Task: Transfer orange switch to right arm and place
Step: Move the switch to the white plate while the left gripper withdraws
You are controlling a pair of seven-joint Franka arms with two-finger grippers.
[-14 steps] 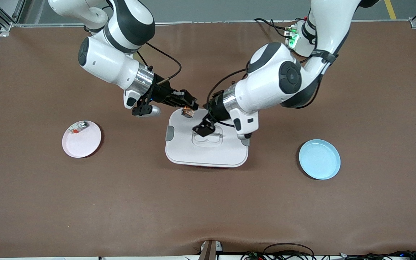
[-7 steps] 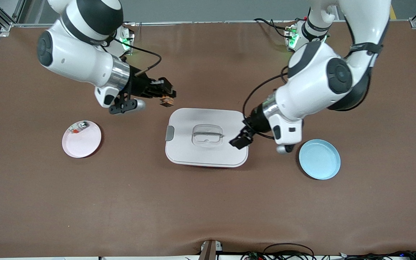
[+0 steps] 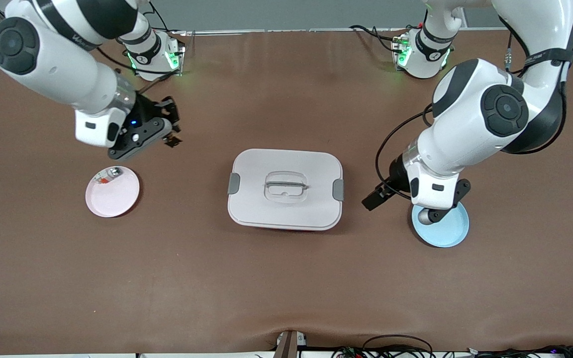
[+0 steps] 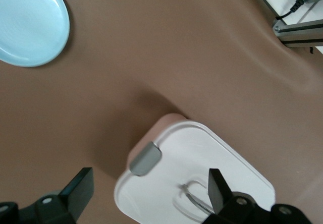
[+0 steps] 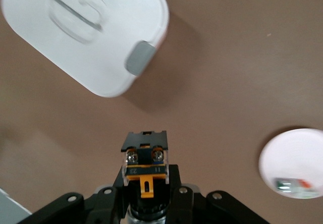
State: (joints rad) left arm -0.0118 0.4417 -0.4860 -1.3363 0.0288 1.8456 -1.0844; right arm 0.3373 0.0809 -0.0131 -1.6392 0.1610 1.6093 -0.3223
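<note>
Spreading across the whole scene, the brown table [image 3: 286, 278] leaves room for two stations and a middle ground where the arms can meet. The right arm [image 3: 52, 54] reaches out from its base toward its own end of the table, which suits a carry to the pink plate [image 3: 112, 196] lying there; the left arm [image 3: 485, 114] is still moving back toward its own end, its part judged done.

Next in size, the white lidded box [image 3: 285, 189] sits at the table's middle between the two plates, its lid shut and grey clips on both short ends. The blue plate [image 3: 448, 228] lies toward the left arm's end, partly under that arm's wrist, with nothing seen in it. The pink plate already holds a small silver-white piece [image 3: 111, 173] with a red-orange bit near its rim.

The left gripper [image 3: 373, 199] hovers over bare table between the box and the blue plate, fingers spread wide with nothing between them. The right gripper [image 3: 169, 132] hangs over bare table near the pink plate, clamped tight on the orange switch [image 5: 145, 166], which the right wrist view shows upright between the fingers, screw terminals and orange face outward. That grip probably keeps the switch steady for setting down, which is not yet done.
</note>
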